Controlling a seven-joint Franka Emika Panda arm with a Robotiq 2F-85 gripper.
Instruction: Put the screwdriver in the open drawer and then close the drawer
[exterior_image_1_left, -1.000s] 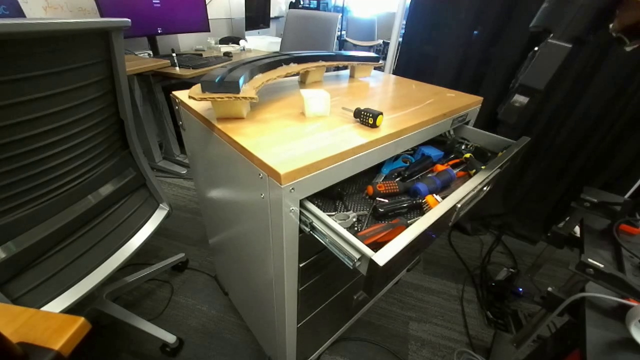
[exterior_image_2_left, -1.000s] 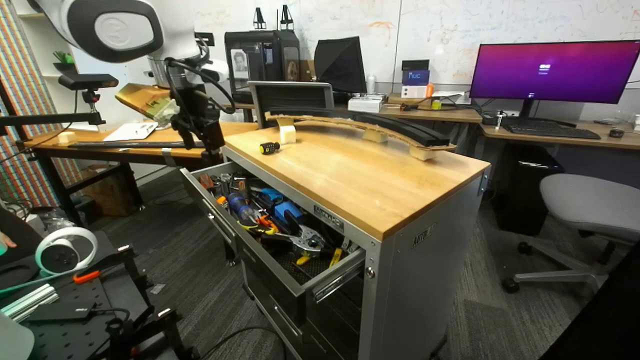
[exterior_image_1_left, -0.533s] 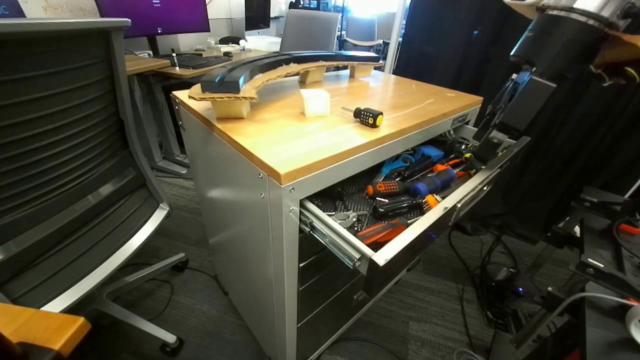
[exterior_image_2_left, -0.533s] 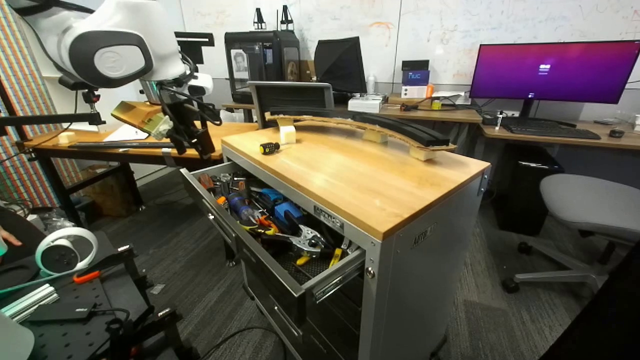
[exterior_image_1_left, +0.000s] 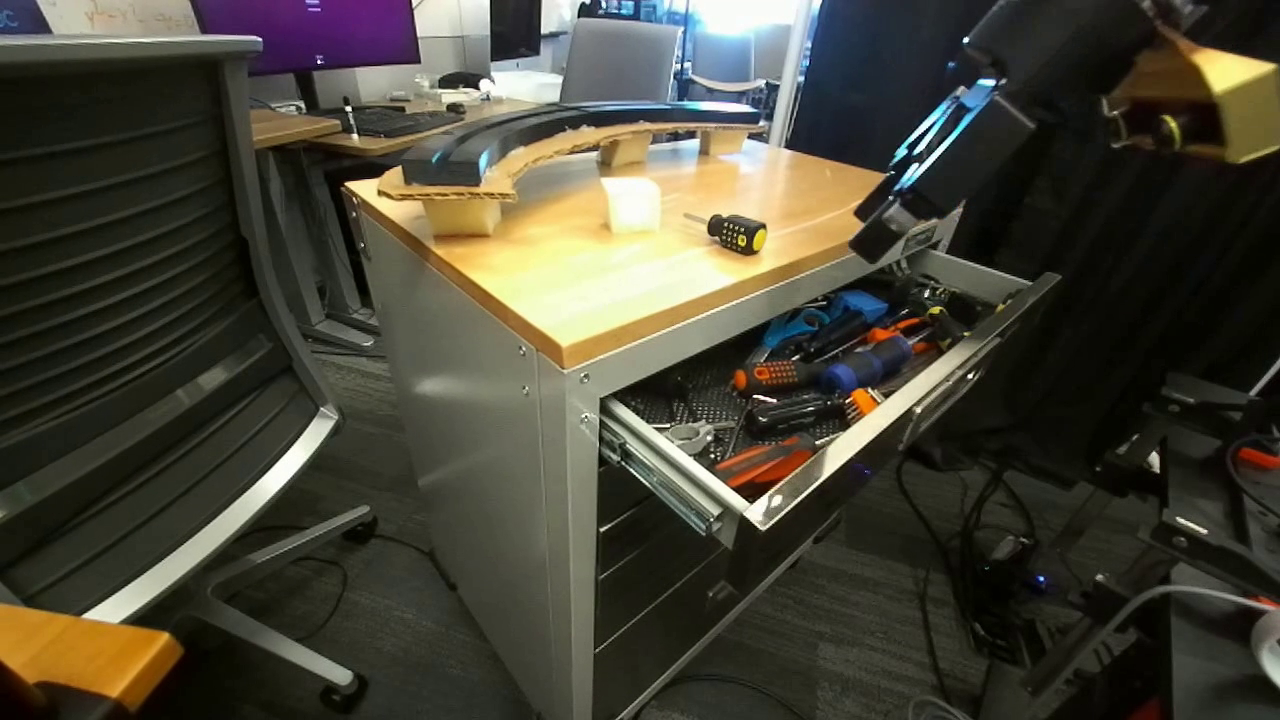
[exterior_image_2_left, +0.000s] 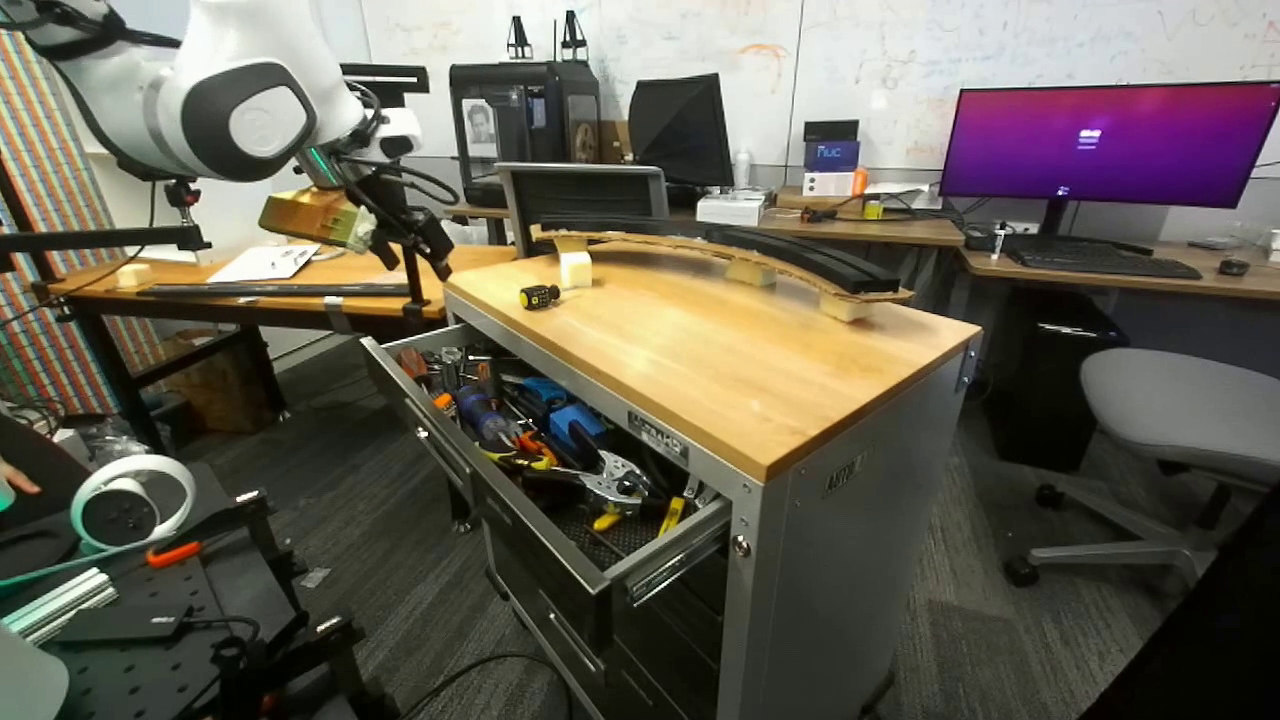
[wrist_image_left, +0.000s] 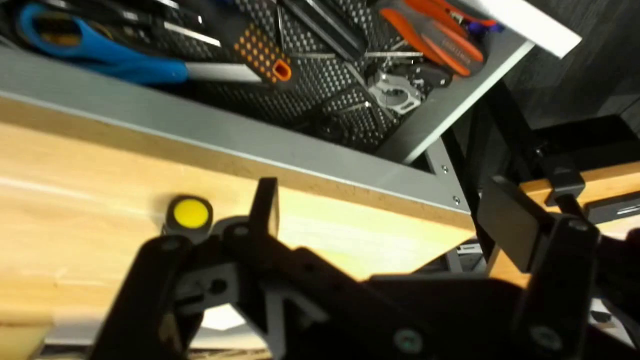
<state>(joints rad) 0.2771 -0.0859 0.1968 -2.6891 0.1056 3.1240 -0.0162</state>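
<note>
The screwdriver lies on its side on the wooden top, a stubby black handle with yellow dots and a yellow end, in both exterior views (exterior_image_1_left: 738, 235) (exterior_image_2_left: 538, 296). In the wrist view its yellow end (wrist_image_left: 191, 214) shows left of the fingers; the rest is hidden. The drawer (exterior_image_1_left: 960, 385) is pulled out below the top's edge, with tools inside; it also shows in the other views (exterior_image_2_left: 500, 490) (wrist_image_left: 452, 107). My gripper (wrist_image_left: 387, 212) is open and empty. In an exterior view its fingers (exterior_image_1_left: 880, 228) hang over the drawer's far end, apart from the screwdriver; it also shows elsewhere (exterior_image_2_left: 416, 263).
A pale foam block (exterior_image_1_left: 631, 205) stands beside the screwdriver's tip. A curved black piece (exterior_image_1_left: 580, 130) on cardboard rests on blocks along the back of the wooden top (exterior_image_2_left: 720, 360). An office chair (exterior_image_1_left: 150, 300) stands beside the cabinet.
My gripper came down toward the drawer's end, then rose and moved in toward the wooden top and the screwdriver. The screwdriver and drawer have not moved.
</note>
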